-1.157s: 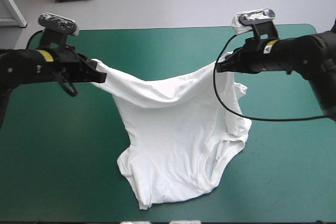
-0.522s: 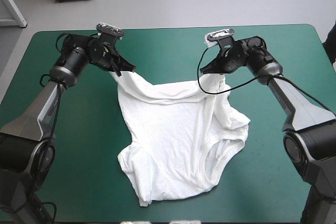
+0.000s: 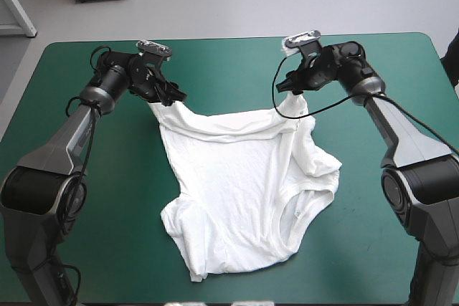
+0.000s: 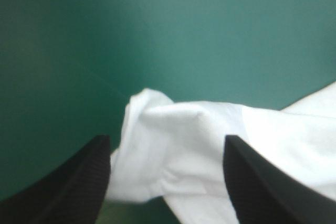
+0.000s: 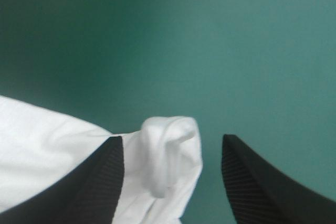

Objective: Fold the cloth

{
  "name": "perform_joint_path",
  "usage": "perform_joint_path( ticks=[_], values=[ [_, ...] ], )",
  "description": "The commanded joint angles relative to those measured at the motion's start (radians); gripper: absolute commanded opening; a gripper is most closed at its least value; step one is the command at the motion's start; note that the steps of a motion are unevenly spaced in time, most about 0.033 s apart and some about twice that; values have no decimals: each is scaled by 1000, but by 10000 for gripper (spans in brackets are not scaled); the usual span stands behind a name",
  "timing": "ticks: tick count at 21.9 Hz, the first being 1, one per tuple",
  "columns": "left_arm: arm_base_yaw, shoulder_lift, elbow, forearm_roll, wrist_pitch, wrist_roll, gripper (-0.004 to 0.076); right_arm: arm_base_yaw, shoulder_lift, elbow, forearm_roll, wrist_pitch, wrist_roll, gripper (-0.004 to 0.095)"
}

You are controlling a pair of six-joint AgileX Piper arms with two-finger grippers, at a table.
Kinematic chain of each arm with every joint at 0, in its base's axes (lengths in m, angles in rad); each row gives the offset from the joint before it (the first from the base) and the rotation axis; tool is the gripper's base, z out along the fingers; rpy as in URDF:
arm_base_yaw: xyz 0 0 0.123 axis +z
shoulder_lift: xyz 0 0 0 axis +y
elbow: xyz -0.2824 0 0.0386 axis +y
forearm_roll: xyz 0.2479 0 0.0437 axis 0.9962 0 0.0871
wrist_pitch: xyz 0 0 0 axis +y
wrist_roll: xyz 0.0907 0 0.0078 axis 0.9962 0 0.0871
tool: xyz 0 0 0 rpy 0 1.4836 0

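Note:
The white T-shirt (image 3: pixel 237 191) lies mostly spread on the teal-green cover, with its far edge rumpled and its near part creased. My left gripper (image 3: pixel 171 98) hangs low over the shirt's far left corner. In the left wrist view my left gripper (image 4: pixel 167 140) is open, and the bunched corner of the T-shirt (image 4: pixel 184 145) lies loose between the black fingers. My right gripper (image 3: pixel 288 91) is over the far right corner. In the right wrist view my right gripper (image 5: pixel 172 138) is open too, with a rolled tip of the T-shirt (image 5: pixel 170 156) between its fingers.
Bare teal-green cover (image 3: pixel 86 198) lies to the left, right and far side of the shirt. The table's far edge (image 3: pixel 229 36) runs just beyond both grippers.
Earlier both grippers held the far corners up and wide apart. They came down and inward to the table's far part, then both opened, and the corners are still above the cover.

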Motion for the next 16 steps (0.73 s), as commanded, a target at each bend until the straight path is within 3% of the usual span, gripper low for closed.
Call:
perform_joint_path(
  ticks=[1,7,10,13,16],
  values=[
    [38,-65,-95,-24,54,0,549,-60,-78,-83,32,-2,-3,622],
    [43,-213,-129,-142,250,69,549,-166,-201,-89,67,173,-12,622],
    [2,-329,-75,-142,308,79,549,-181,-312,-20,82,184,-53,622],
    [-85,-487,74,-125,373,67,549,-175,-466,141,93,202,-53,621],
    [-164,-576,303,-18,361,23,549,-169,-615,291,96,209,-46,621]
  ],
)
